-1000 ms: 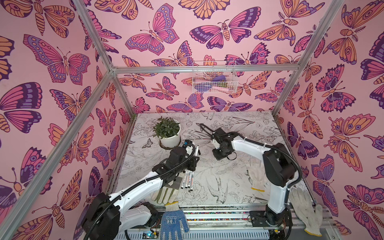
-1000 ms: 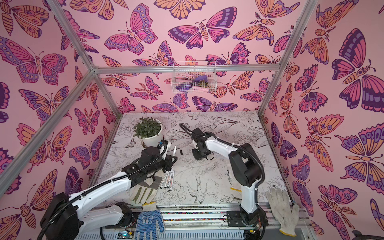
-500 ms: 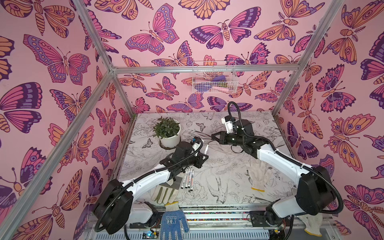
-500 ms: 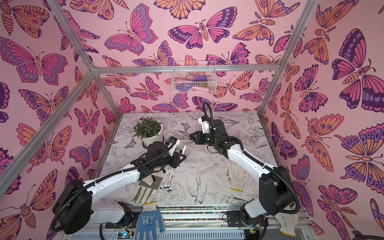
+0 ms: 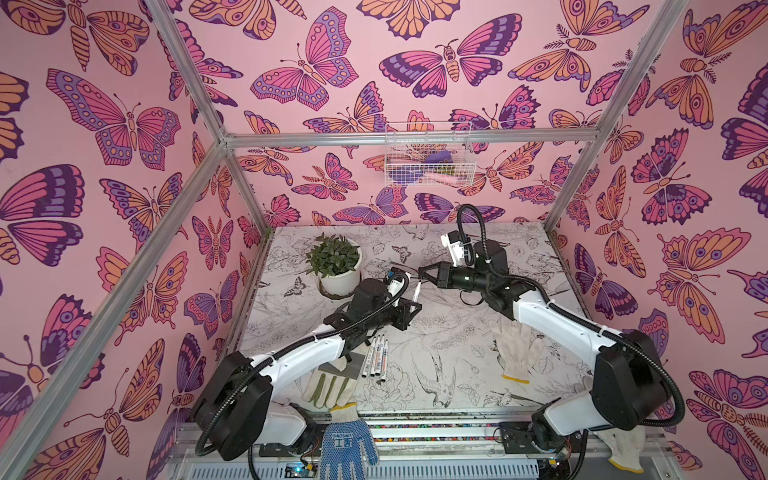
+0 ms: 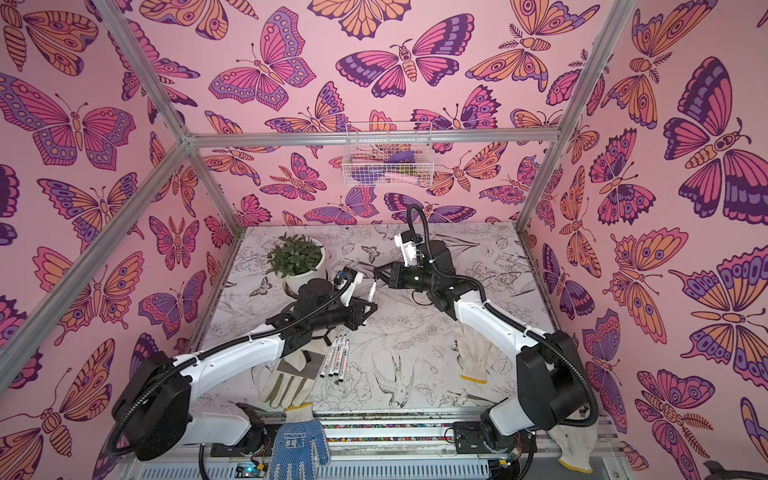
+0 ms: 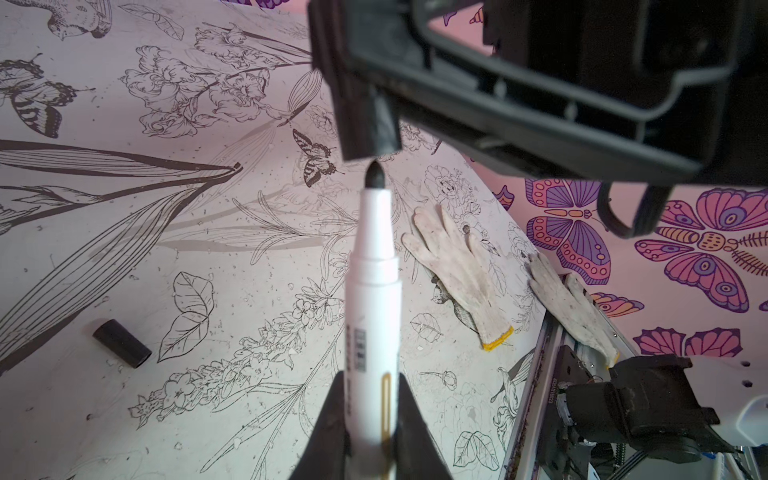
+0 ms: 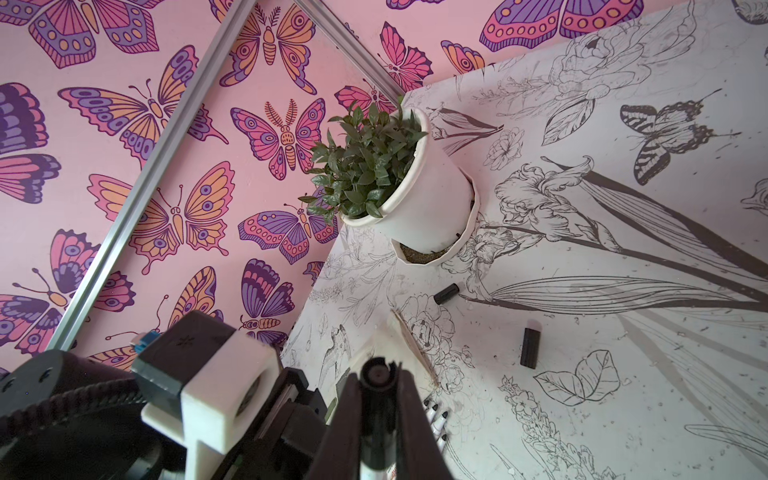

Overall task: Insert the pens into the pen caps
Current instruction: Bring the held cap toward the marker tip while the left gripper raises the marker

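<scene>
While the two arms meet just beside the potted plant [image 5: 334, 266], on its side toward the right arm, the left gripper [image 7: 371, 378] is clamped on a white pen [image 7: 374, 266]. It grips the barrel low and leaves the dark tip pointing up at the other arm. The right gripper [image 8: 378, 374] is pinched tight on a black pen cap [image 7: 381, 120]. From the left wrist view the tip sits right under the cap's mouth, lined up, a sliver short of going in. Both top views show pen and cap held up off the table [image 5: 457, 324].

Down on the table, the other pens [image 5: 376, 357] lie flat side by side in front of the plant, toward the arm bases, right next to the left arm. Two loose caps lie near the plant as well, one [image 8: 446, 293] just off its saucer and another [image 8: 530, 347] a little farther out. A white glove [image 5: 515, 349] lies well away from the plant, beyond the right arm.
</scene>
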Action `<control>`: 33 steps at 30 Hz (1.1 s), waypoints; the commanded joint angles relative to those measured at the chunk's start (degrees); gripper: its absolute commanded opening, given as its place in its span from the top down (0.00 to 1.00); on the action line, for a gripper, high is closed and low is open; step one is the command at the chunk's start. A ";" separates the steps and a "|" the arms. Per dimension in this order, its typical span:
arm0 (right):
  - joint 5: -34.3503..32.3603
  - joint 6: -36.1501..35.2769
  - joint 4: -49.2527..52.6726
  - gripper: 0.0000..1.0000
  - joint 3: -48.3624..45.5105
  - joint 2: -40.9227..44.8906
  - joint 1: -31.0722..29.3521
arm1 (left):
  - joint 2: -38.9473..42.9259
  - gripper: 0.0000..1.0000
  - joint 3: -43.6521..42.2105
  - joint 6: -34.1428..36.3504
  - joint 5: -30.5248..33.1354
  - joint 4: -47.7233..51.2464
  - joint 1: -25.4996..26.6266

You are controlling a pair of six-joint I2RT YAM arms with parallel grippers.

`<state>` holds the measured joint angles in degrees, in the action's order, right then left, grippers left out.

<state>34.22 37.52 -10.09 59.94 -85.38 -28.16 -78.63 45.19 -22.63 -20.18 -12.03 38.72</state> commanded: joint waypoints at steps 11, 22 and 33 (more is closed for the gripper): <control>1.77 -3.56 3.52 1.00 1.49 1.88 -0.23 | -0.64 1.00 1.30 -2.23 0.51 -3.61 0.30; 2.33 -4.97 5.42 1.00 2.17 3.34 -0.05 | -3.89 1.00 5.26 -6.45 1.94 -10.00 -0.39; 10.57 -10.47 14.81 1.00 3.16 5.42 2.43 | -6.27 1.00 11.09 -9.61 2.02 -12.38 -1.17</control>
<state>35.83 30.92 -5.56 62.74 -81.49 -24.75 -84.42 52.93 -30.30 -22.68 -19.00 39.07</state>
